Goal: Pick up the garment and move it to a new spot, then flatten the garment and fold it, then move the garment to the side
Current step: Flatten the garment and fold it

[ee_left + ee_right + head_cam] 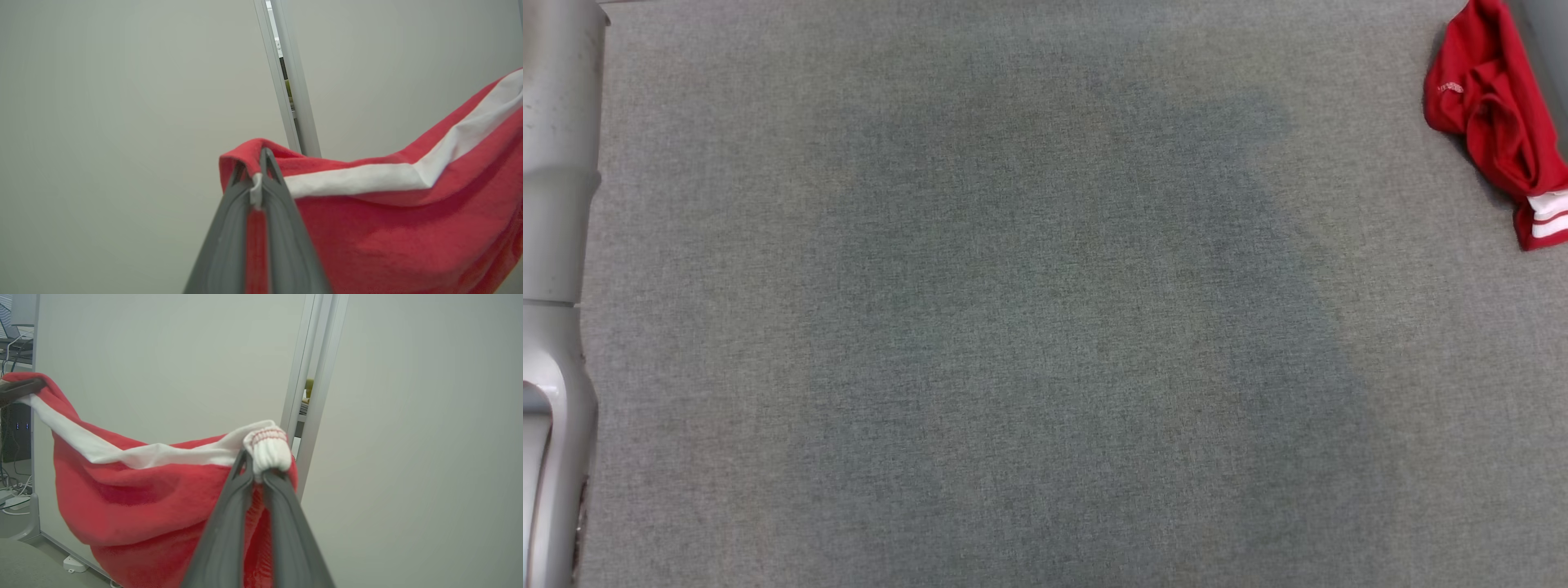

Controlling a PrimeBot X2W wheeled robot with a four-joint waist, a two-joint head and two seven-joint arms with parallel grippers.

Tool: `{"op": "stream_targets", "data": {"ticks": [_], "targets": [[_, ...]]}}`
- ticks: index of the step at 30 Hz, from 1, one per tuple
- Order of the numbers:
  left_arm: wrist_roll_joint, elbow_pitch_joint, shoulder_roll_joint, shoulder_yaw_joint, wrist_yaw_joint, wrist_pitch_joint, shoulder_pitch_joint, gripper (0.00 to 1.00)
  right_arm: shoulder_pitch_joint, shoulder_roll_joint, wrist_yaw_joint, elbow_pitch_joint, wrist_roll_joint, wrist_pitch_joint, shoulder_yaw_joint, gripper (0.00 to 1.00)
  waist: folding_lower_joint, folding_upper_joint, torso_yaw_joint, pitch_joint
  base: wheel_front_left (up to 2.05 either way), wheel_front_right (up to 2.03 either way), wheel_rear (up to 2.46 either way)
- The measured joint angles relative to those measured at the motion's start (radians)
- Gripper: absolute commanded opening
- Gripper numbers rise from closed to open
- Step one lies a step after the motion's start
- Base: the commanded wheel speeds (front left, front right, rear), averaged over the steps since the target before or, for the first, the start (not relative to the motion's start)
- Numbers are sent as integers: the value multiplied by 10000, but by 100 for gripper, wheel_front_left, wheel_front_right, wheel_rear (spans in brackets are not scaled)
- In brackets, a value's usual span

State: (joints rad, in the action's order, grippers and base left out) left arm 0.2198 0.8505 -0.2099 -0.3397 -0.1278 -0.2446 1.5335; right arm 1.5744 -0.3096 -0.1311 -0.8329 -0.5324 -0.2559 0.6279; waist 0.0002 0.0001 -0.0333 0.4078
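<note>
Red fleece-like garment (408, 237) with a white band (367, 179) along its upper edge. It hangs in the air, slung between the two claws, in front of a pale partition (102, 122).

Left gripper (258, 163): fingers pressed together on a folded red corner, with the end of the band nipped between them.
Right gripper (255, 465): fingers together on the cloth just under a white ribbed cuff (267, 449) that has red stitching. The right wrist view also shows the left claw's dark tip holding the far-left corner.

Progress (judgement): the pick-up is done. The garment is held at two points and sags in the middle. Setting it down at the new spot, flattening, folding and moving it aside all remain, so this is an early stage.

Head view: grey woven table (1013, 327), with a pale forearm (556, 204) along the left edge. A red cloth (1494, 114) with white stripes sits at the far right edge. I cannot tell whether it is the lower part of the held garment or a second item.

Writing: a small white mark (1450, 86) on that red cloth is too small to read. No other label or brand is legible.
</note>
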Motion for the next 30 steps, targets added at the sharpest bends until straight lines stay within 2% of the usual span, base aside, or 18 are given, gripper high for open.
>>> {"op": "stream_targets", "data": {"ticks": [13,27,30], "targets": [[435,752,-102,-387,-29,-169,337,0,188,-153,0,-435,-347,-61,380,0,-1,0,102,164,0,0,0],[541,602,-138,-439,-29,-171,275,0,107,-171,0,-431,-370,-81,577,0,-2,0,180,343,0,0,0],[625,278,-90,-324,-29,-171,-132,0,-232,-257,2,31,-270,-81,721,0,-2,0,234,347,0,0,0]]}}
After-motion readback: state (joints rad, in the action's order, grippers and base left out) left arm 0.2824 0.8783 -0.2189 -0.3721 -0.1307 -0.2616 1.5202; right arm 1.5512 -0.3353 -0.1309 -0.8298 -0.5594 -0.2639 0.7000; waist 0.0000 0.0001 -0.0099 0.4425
